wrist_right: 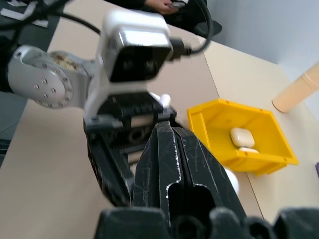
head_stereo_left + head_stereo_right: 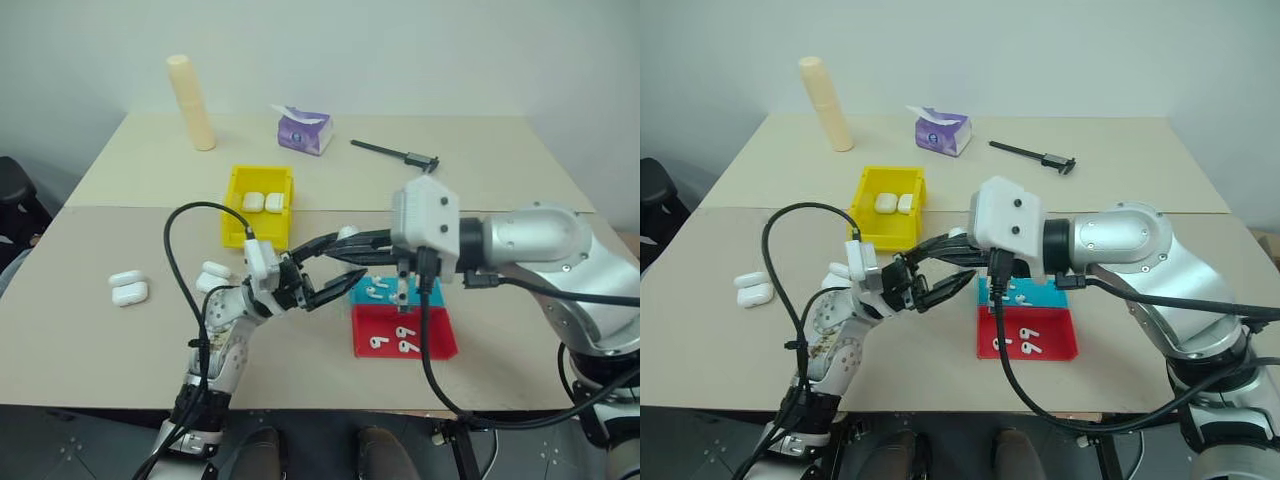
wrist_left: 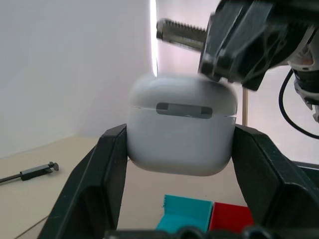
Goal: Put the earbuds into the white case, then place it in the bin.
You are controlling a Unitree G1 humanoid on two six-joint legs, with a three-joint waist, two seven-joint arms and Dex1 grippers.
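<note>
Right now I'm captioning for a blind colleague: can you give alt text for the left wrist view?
The left claw grips a small glossy white rounded earbud case, lid closed, between its two black fingers. The right claw hovers just above it; teal tray and red tray lie below.

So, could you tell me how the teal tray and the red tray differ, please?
The teal tray lies nearer the yellow bin; the red tray lies on its near side, closer to the table's front edge. The right arm crosses over part of the teal tray, while the red tray shows almost whole. Colour is the plain difference. Both are shallow, sit side by side and hold small white earbuds.
</note>
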